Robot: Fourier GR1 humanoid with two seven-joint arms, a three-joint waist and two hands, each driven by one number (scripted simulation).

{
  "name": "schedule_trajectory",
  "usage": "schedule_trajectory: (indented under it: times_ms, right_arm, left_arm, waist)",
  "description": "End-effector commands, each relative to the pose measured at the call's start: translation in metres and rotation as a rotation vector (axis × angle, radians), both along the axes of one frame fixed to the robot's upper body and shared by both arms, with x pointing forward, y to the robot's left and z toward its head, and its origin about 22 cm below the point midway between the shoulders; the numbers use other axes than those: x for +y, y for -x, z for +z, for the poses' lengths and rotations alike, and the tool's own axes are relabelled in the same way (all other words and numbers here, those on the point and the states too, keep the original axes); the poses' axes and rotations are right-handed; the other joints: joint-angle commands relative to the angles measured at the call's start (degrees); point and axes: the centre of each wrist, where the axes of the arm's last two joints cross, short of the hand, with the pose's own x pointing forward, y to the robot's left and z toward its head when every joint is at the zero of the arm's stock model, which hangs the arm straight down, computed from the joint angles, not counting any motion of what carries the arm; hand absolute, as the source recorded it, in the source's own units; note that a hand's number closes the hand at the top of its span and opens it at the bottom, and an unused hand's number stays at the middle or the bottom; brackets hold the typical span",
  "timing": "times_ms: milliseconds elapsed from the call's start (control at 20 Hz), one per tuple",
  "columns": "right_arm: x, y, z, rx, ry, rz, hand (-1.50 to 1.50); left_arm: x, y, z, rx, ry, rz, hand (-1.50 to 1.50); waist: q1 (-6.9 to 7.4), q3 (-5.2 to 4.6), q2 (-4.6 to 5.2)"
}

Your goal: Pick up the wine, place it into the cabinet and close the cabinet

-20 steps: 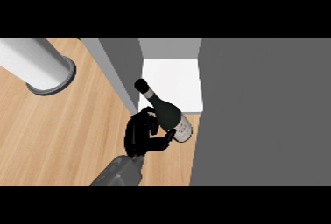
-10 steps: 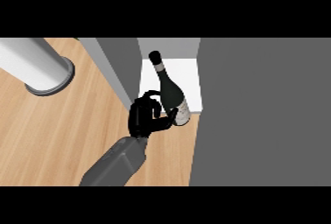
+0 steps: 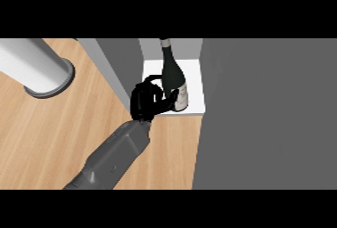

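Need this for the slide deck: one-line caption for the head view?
Hand curled round the wine bottle, holding it over the white floor of the open cabinet.

a wooden counter (image 3: 52, 133) fills the left and lower middle of the view, its grain running on a slant. at about ten o'clock a light grey cylinder (image 3: 30, 67) stands on the wood, leaning toward the upper left edge, with a wider grey ring round its foot (image 3: 49, 87) touching the counter.
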Motion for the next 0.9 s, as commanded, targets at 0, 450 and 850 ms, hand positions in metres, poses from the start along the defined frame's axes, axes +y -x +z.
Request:
schedule_trajectory:
  times_ms: [0,450,850]
  right_arm:
    - [-0.006,0.002,0.000,0.015,-0.003,0.001,-1.50]
    - [0.008,-0.006,-0.013,-0.004,0.002,0.037,-1.50]
    - [0.014,0.003,0.007,-0.014,-0.007,0.058,-1.50]
  left_arm:
    - [-0.008,-0.010,0.016,0.001,-0.010,0.019,1.50]
    - [-0.007,-0.053,0.054,0.021,-0.053,0.024,1.50]
    - [-0.001,-0.059,0.054,0.103,-0.096,0.001,1.50]
  waist:
    - [0.07,0.01,-0.07]
    - [-0.94,0.00,0.37]
    - [-1.97,-0.04,0.58]
